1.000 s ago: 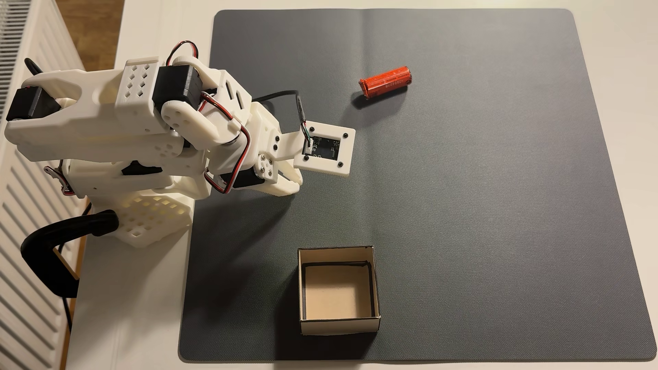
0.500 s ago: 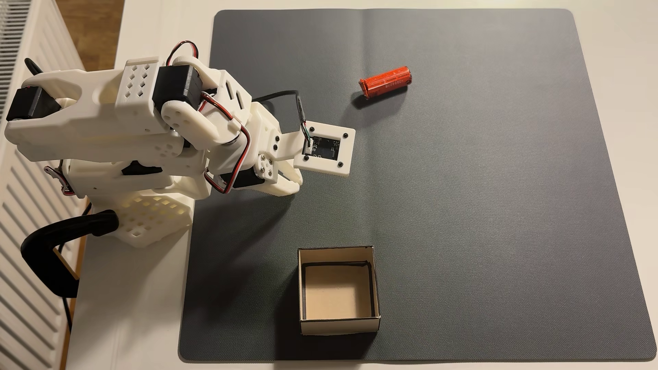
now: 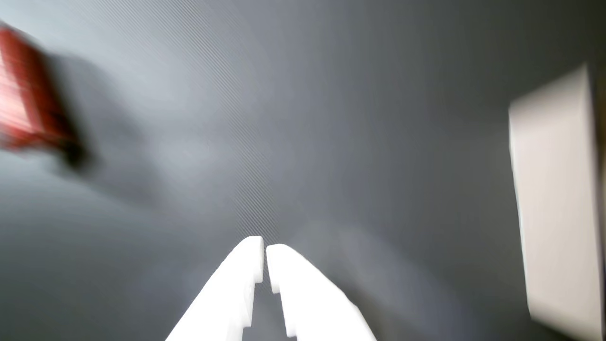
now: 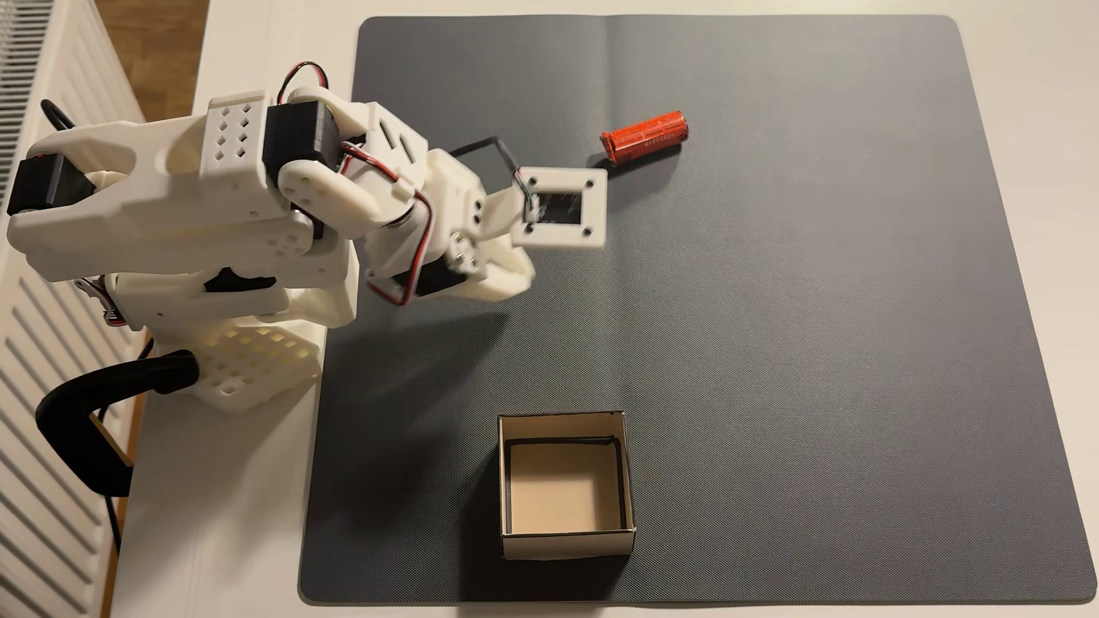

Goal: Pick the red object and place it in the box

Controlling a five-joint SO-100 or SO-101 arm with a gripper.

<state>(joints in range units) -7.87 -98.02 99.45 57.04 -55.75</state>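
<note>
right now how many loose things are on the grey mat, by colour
red: 1, the red object, lying on its side
beige: 1, the box, open top, nothing inside
total: 2
Both sit on the grey mat. The gripper is shut and holds nothing.

In the fixed view the mat (image 4: 773, 333) lies on the table (image 4: 208, 535). The arm's base (image 4: 250, 362) stands off the mat's left edge, and a radiator (image 4: 35, 356) stands left of the base. On the mat, the battery (image 4: 644, 137) lies toward the far edge, right of the wrist camera mount (image 4: 562, 208). The cardboard box (image 4: 565, 544) sits near the mat's near edge, well apart from the battery.
</note>
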